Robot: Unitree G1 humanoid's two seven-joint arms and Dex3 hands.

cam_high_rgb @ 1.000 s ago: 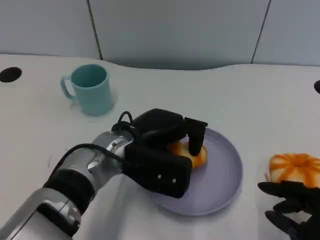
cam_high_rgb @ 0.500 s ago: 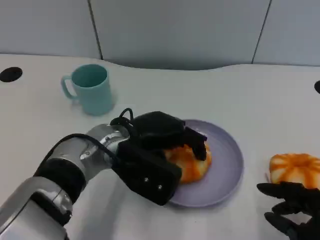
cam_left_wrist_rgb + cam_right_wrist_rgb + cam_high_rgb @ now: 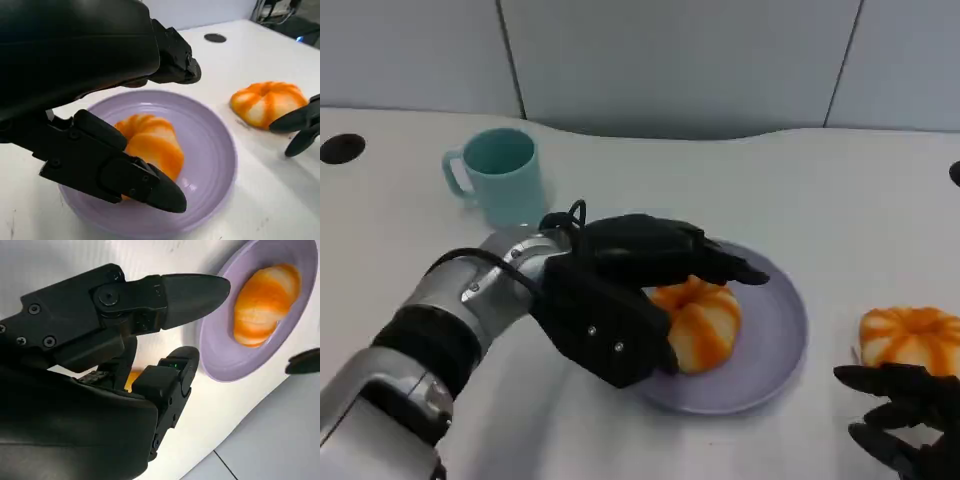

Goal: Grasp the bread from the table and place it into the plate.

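White table (image 3: 840, 200), bread (image 3: 700, 318) under left hand (image 3: 640, 275)

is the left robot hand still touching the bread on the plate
Cannot tell. In the left wrist view the left robot hand is spread around the bread on the plate, its lower finger overlapping it.

Head cam looks down from above at the table (image 3: 840, 190), facing its far edge. Left wrist cam sits low and close behind its hand, over the plate (image 3: 210, 150). Right wrist cam is rolled sideways, farther off; all three catch that plate (image 3: 220, 360).
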